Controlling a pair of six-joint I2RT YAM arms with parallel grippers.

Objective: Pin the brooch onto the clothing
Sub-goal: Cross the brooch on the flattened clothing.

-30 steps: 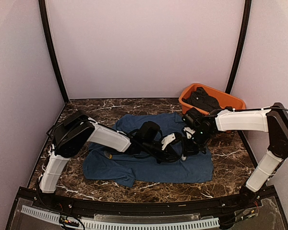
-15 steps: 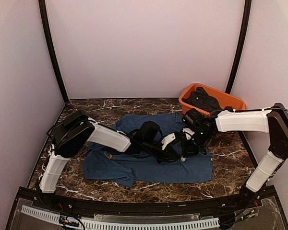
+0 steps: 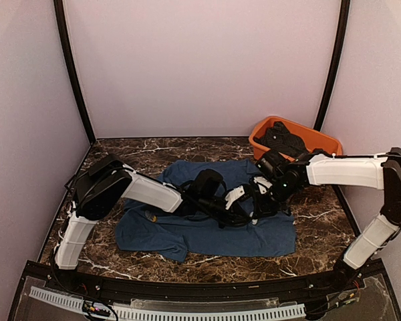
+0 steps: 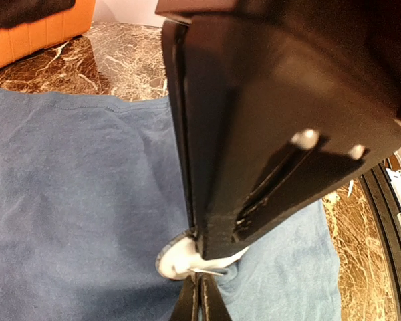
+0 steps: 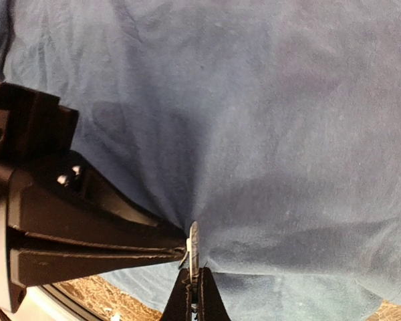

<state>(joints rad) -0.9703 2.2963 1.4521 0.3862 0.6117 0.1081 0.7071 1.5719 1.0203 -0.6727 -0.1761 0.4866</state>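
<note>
White brooch (image 5: 192,244) pinched in right fingers (image 5: 205,299), against clothing (image 5: 287,120)

Soft even light, perhaps blurred close-ups

Navy T-shirt (image 3: 180,231) spread on marble table (image 3: 321,207), left hand (image 3: 246,217) and right hand (image 3: 256,212) tip to tip on it — orange tub (image 3: 323,143) behind.

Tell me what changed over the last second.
The right arm swung its elbow outward and down toward the right edge of the overhead view, its forearm sliding slightly right. Nothing taken or let go. The left hand and right hand stayed shut, meeting at the brooch on the shirt; left arm, shirt and tub unmoved.
</note>
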